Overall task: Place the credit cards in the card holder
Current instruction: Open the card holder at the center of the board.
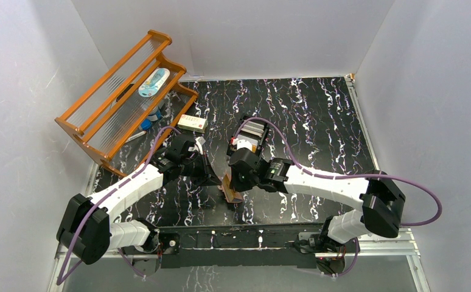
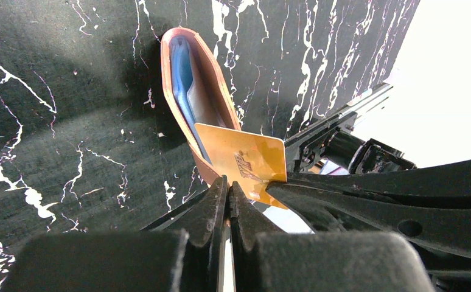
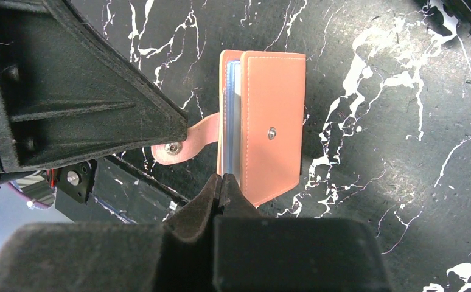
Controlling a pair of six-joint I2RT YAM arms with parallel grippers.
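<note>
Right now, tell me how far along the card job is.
Done: the card holder stands open, blue and grey edges already in its sleeves, though I cannot tell if they are cards. In hand: a gold card sticks partway out, the shut right gripper at its corner, the left gripper shut on the holder's edge. Left: seat that card, then load the grey cards waiting beyond the right arm.
</note>
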